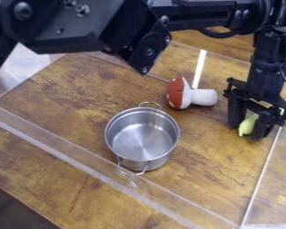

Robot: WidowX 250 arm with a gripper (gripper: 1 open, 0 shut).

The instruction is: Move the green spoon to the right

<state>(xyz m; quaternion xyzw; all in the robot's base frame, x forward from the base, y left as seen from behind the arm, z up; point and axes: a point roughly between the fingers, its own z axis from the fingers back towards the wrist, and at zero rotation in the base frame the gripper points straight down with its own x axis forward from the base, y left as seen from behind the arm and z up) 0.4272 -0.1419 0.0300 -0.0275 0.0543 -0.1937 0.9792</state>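
Green spoon (246,125) lies at the right side of the wooden table (74,98), well right of the steel pot (143,136) and past the toy mushroom (185,93) and the thin white stick (200,65). In the single camera view the gripper (252,122) points straight down over it, its dark fingers (232,114) standing on either side of the spoon. Whether they pinch it or stand slightly off cannot be told at this size.

By the look of it the spoon is light, stiff plastic, smooth and slightly curved, so it would likely slip or swivel in a loose hold. Best grip seems to be across the slim middle of the handle, where both fingers meet flat sides.
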